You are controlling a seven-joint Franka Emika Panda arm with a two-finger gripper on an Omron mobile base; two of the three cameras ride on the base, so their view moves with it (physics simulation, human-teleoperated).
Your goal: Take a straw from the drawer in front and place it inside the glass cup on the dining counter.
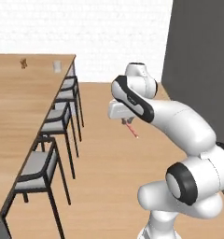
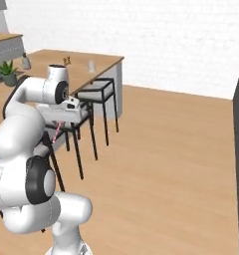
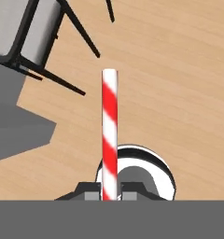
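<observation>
The gripper (image 3: 110, 192) is seen clenched on the straw (image 3: 109, 135), whose lower end is pinched between the two dark finger tips at the bottom of the hand view; from there the red-and-white striped stick runs out sideways across the gripper's axis over the wood floor (image 3: 179, 84). In the left base view the gripper (image 1: 126, 121) is held in mid-air over the open floor, to the right of the row of chairs, and the straw (image 1: 131, 130) is seen slanting down and to the right from it. In the right base view the gripper (image 2: 61, 124) is partly hidden behind the white hand, and the straw (image 2: 56, 133) is seen as a thin pink-red line hanging below it, in front of the legs of a chair (image 2: 98, 92). The dining counter (image 1: 20, 107) stretches along the left of the left base view, its light wood top reaching from near to far. The glass cup (image 1: 57, 66) stands upright near the far right corner of that top, well apart from the gripper; in the right base view the glass cup (image 2: 91, 65) is seen close to the counter's far edge. A small brown object (image 1: 24, 63) stands on the counter to the left of the cup; what it is cannot be told. Black-framed chairs with grey seats (image 1: 39, 164) are lined up along the counter's right edge.
</observation>
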